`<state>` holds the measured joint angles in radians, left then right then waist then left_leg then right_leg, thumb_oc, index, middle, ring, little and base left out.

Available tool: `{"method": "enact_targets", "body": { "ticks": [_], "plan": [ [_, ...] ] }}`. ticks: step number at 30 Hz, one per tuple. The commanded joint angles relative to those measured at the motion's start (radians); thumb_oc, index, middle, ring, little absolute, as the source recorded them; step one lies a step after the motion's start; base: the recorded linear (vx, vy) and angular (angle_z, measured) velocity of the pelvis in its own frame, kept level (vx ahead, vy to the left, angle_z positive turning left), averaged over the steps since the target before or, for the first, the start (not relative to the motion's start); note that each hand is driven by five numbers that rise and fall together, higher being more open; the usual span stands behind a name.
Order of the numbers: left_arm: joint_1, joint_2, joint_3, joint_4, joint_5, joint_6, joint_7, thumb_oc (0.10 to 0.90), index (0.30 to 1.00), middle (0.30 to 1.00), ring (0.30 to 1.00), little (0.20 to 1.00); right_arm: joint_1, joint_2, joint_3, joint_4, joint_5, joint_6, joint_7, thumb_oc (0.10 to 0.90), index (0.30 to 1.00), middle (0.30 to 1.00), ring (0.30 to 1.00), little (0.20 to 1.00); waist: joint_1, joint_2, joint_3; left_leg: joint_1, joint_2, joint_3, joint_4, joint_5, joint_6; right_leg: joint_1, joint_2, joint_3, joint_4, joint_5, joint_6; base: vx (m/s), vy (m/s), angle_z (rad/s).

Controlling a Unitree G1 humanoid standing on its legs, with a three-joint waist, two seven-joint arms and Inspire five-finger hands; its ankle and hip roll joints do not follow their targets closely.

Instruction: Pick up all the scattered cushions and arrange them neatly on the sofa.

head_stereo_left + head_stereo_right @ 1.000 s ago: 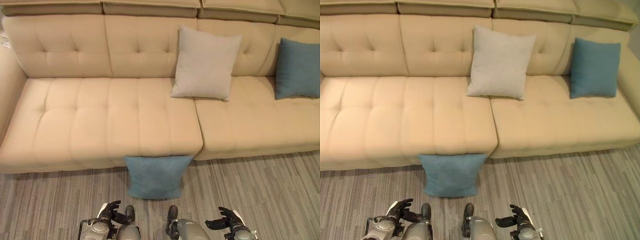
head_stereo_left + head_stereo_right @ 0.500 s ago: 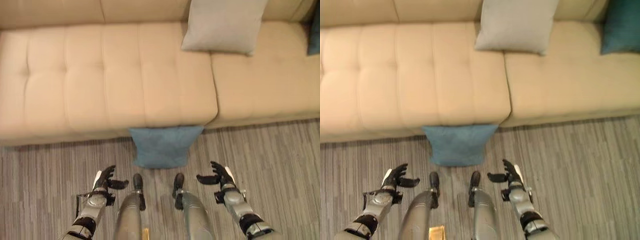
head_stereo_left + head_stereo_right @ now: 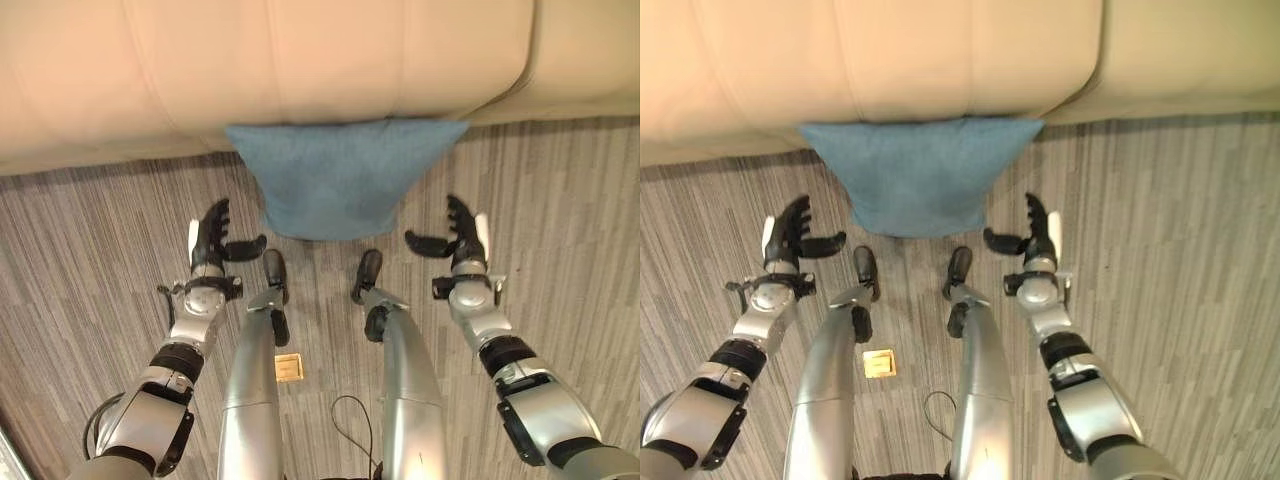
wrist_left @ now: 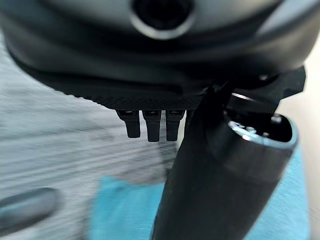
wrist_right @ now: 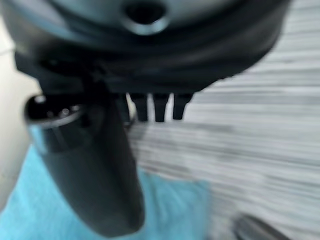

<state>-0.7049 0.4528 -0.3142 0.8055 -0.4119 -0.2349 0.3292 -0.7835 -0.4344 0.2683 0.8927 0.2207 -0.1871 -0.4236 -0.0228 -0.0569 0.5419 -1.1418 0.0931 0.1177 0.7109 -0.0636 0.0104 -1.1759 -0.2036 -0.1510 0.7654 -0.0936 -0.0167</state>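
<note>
Left eye view: left hand and right hand spread empty beside the blue cushion; uneven closing could slip one corner.

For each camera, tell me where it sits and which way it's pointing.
Left and right eye views: head, looking down at the blue fabric cushion leaning against the beige sofa; left robot hand and right robot hand flank it, open.
Left wrist view: along its own robot hand toward the cushion.
Right wrist view: likewise.
All share the cushion.
</note>
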Motion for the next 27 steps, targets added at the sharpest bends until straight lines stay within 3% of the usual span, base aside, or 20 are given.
{"method": "enact_targets", "body": {
  "ticks": [1,8,12,20,26,27],
  "plan": [
    [0.035,0.032,0.030,-0.062,-0.014,-0.075,0.054,0.800,0.900,0.900,0.900,0.900,0.065,-0.077,0.003,-0.068,0.025,-0.072,-0.070,0.800,0.900,0.900,0.900,0.900,-0.011,0.043,-0.093,-0.107,-0.005,-0.038,0.042,-0.102,-0.009,-0.049,-0.026,0.012,-0.022,-0.085,0.074,-0.02,-0.042,-0.04],
    [-0.059,0.076,0.010,-0.088,-0.037,-0.071,0.073,0.800,0.900,0.900,0.900,0.900,-0.013,-0.126,0.022,-0.082,0.080,-0.083,-0.061,0.800,0.900,0.900,0.900,0.900,-0.016,0.052,-0.082,-0.259,-0.014,-0.045,0.138,-0.115,-0.003,-0.211,-0.029,0.039,0.098,-0.109,0.065,-0.01,-0.024,-0.01],
    [-0.098,0.089,0.002,-0.092,-0.037,-0.068,0.082,0.800,0.900,0.900,0.900,0.900,-0.052,-0.141,0.029,-0.086,0.100,-0.085,-0.063,0.800,0.900,0.900,0.900,0.900,-0.017,0.051,-0.079,-0.315,-0.014,-0.048,0.136,-0.099,-0.007,-0.271,-0.034,0.038,0.113,-0.104,0.071,0.00,-0.042,0.01],
    [-0.204,0.086,-0.039,-0.060,-0.068,-0.070,0.081,0.800,0.900,0.900,0.900,0.900,-0.140,-0.155,0.064,-0.072,0.120,-0.088,-0.064,0.800,0.900,0.900,0.900,0.900,-0.018,0.043,-0.099,-0.367,-0.025,-0.066,0.068,-0.055,-0.016,-0.320,-0.027,0.035,0.076,-0.084,0.080,-0.01,-0.040,0.08],
    [-0.286,0.128,-0.083,-0.057,-0.063,-0.064,0.083,0.800,0.900,0.900,0.900,0.900,-0.210,-0.185,0.105,-0.062,0.126,-0.076,-0.058,0.800,0.900,0.900,0.900,0.900,-0.016,0.039,-0.097,-0.422,-0.025,-0.085,0.084,-0.050,-0.018,-0.369,-0.024,0.038,0.094,-0.085,0.082,0.01,-0.021,0.00],
    [-0.339,0.154,-0.115,-0.062,-0.061,-0.062,0.082,0.800,0.900,0.900,0.900,0.900,-0.249,-0.212,0.138,-0.047,0.131,-0.067,-0.053,0.800,0.900,0.900,0.900,0.900,-0.017,0.036,-0.076,-0.427,-0.026,-0.089,0.091,-0.052,-0.022,-0.378,-0.030,0.045,0.109,-0.089,0.083,0.00,0.000,0.00]
  ]
}}
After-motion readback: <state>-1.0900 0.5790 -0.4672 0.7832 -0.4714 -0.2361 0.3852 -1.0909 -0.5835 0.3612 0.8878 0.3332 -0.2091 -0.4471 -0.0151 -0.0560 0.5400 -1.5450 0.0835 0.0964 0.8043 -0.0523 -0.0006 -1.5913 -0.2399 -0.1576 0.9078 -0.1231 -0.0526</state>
